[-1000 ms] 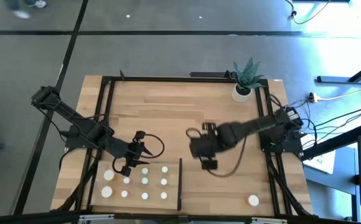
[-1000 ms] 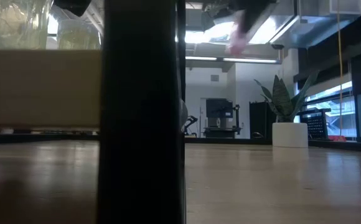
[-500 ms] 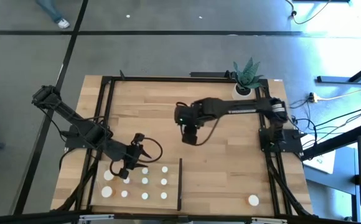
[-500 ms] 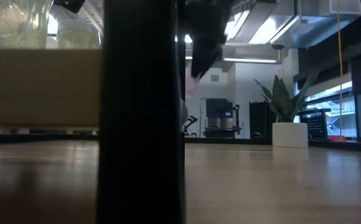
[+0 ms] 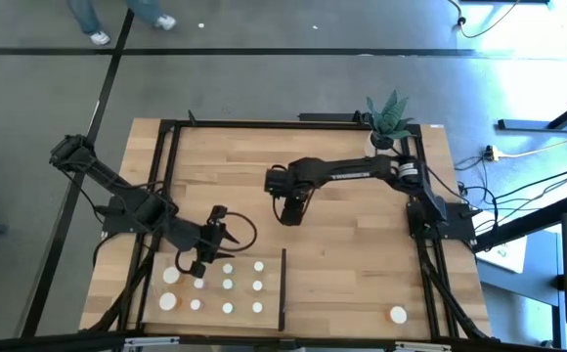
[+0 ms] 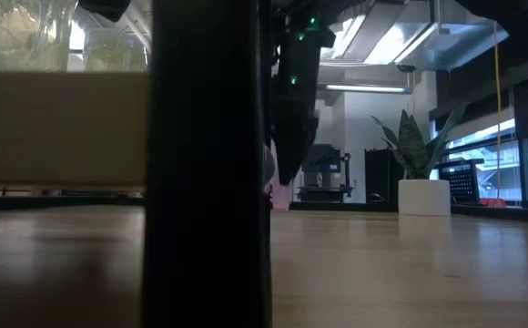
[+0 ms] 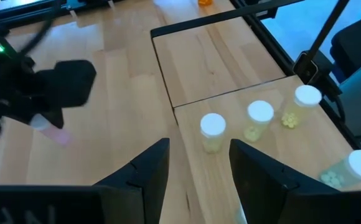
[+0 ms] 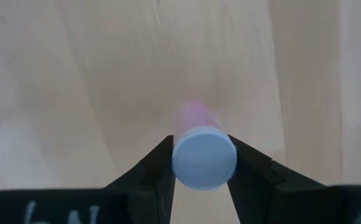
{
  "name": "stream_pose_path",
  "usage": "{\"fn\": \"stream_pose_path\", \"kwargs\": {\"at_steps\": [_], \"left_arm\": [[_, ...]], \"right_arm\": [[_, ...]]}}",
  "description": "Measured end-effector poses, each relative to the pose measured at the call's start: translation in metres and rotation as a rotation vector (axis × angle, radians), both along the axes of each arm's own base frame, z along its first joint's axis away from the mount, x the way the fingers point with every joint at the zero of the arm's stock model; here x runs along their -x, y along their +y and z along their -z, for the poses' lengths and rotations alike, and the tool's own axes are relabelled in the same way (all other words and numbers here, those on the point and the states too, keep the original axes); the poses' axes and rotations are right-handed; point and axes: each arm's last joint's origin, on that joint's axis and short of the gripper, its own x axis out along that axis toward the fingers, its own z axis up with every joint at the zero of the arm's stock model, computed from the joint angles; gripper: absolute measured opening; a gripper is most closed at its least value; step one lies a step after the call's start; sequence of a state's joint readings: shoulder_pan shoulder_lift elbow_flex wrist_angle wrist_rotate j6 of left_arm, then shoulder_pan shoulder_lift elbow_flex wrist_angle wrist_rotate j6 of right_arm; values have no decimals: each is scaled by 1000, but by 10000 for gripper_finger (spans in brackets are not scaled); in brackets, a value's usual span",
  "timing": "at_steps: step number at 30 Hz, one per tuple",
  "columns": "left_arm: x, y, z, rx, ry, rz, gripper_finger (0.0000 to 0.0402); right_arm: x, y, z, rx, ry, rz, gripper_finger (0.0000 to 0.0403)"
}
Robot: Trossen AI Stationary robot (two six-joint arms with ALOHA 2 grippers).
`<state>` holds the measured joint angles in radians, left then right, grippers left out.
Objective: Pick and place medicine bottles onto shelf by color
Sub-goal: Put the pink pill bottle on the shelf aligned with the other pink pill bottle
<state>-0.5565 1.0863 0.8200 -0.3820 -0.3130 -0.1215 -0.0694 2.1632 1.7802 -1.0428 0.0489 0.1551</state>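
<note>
Tabletop point(image 5: 352, 254) of pale wood fills the high view, the shelf point(image 5: 264, 311) at lower left carrying white-capped medicine bottles point(image 5: 228, 286). Right pincer point(image 5: 290, 213), mid-frame, is clamped on a pink bottle point(image 8: 194, 117); it likely should keep this upright and lower it slowly beside matching pink ones. Left pincer point(image 5: 196, 264), fingers apart and empty, hovers at the middle of the shelf's upper edge.

No text, label, brand or number can be read. Pale marks on the dark housing at the lower edge of both wrist views are cut off and cannot be made out.
</note>
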Motion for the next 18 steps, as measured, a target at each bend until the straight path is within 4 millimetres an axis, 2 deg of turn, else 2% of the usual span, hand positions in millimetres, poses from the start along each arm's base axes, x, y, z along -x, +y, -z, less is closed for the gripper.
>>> {"fn": "stream_pose_path", "kwargs": {"at_steps": [4,18], "left_arm": [[-2,3,0,0,0,-16,159],[-7,13,0,-1,0,-64,159]], "right_arm": [[-2,-2,9,4,23,-33,126],[-3,-3,9,5,11,-30,126]]}}
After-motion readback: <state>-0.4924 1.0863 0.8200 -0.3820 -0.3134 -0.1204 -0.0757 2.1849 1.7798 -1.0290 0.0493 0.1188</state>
